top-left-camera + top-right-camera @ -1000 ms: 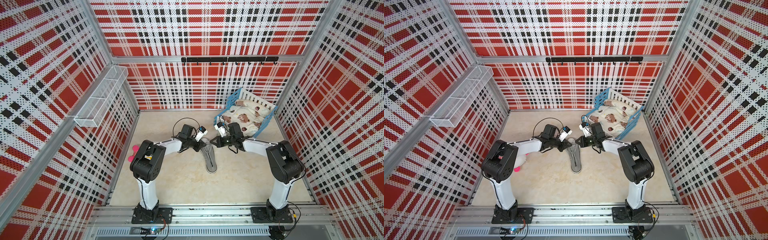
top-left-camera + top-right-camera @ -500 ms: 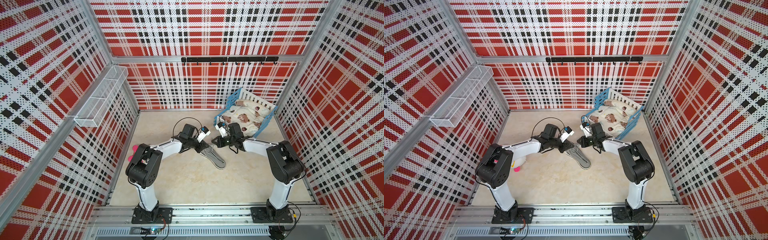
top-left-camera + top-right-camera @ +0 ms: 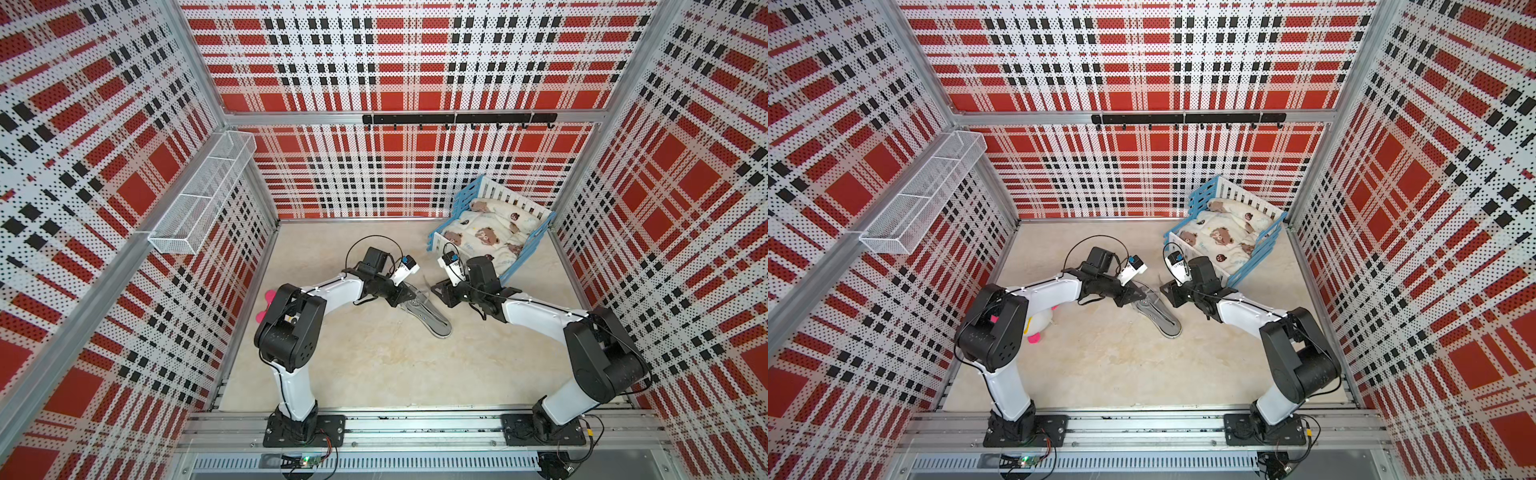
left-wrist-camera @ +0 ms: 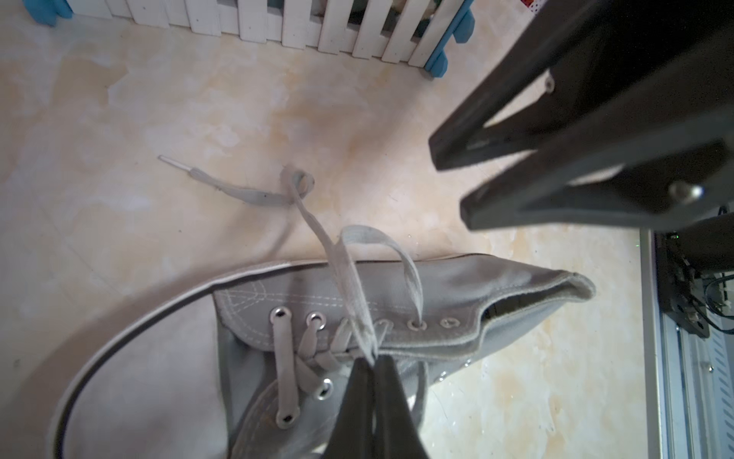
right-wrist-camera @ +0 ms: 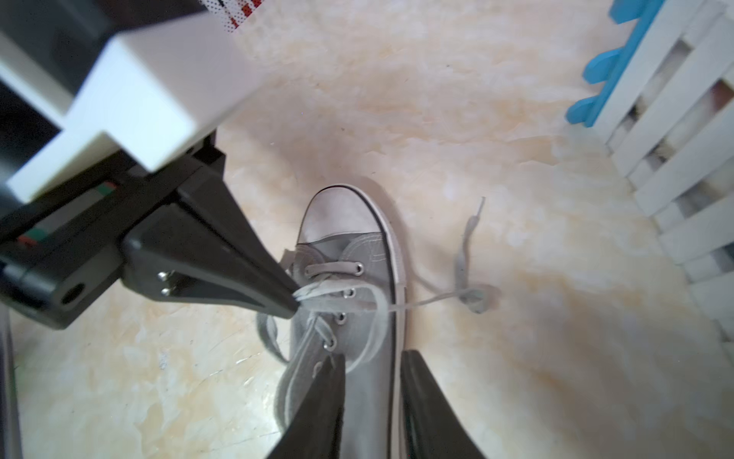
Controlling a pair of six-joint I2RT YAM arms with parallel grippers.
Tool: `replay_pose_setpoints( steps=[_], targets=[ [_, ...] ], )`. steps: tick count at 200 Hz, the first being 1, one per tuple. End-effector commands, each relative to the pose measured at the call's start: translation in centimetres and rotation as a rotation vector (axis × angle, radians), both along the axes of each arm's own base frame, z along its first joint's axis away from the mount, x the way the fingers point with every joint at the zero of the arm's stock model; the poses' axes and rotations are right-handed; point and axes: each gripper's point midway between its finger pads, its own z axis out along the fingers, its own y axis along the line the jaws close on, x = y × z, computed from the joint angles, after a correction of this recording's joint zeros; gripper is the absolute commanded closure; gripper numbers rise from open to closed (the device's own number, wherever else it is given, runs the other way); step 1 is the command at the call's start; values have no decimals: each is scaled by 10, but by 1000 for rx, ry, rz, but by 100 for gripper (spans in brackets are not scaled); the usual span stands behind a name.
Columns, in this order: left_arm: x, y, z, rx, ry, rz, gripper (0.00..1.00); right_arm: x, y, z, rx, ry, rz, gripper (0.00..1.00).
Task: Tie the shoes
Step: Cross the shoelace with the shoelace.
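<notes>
With the right fingers (image 5: pixel 317 409) just parted and empty, only the left fingers (image 4: pixel 393 389) stay clenched on a lace (image 4: pixel 349 274) of the shoe (image 3: pixel 432 318), now swung askew on the worktop (image 3: pixel 374 365) between the arms, so tying looks barely begun.

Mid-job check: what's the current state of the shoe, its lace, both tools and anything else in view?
shoe: on the floor, untied.
lace: one strand pinched and lifted, free end loose on the floor, no bow.
left tool: shut on the lace.
right tool: open, holding nothing.
toy crib: upright, bedding inside.
</notes>
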Motion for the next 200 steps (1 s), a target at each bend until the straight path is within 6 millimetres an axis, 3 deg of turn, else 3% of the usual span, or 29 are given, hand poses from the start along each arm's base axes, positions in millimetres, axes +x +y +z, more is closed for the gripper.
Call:
replay_pose_setpoints(
  steps=[1,47,118,200],
  targets=[
    [0,-2,4,-24,8,-34,100,-5,19,10,-3,-105,96,62],
    [2,-1,7,-35,8,-43,100,0,28,2,-15,-153,133,58],
    [4,-1,9,-31,10,-47,100,0,31,-19,-57,-144,171,60],
    [4,-2,10,-30,8,-51,100,9,41,-23,-81,-147,200,63]
  ],
)
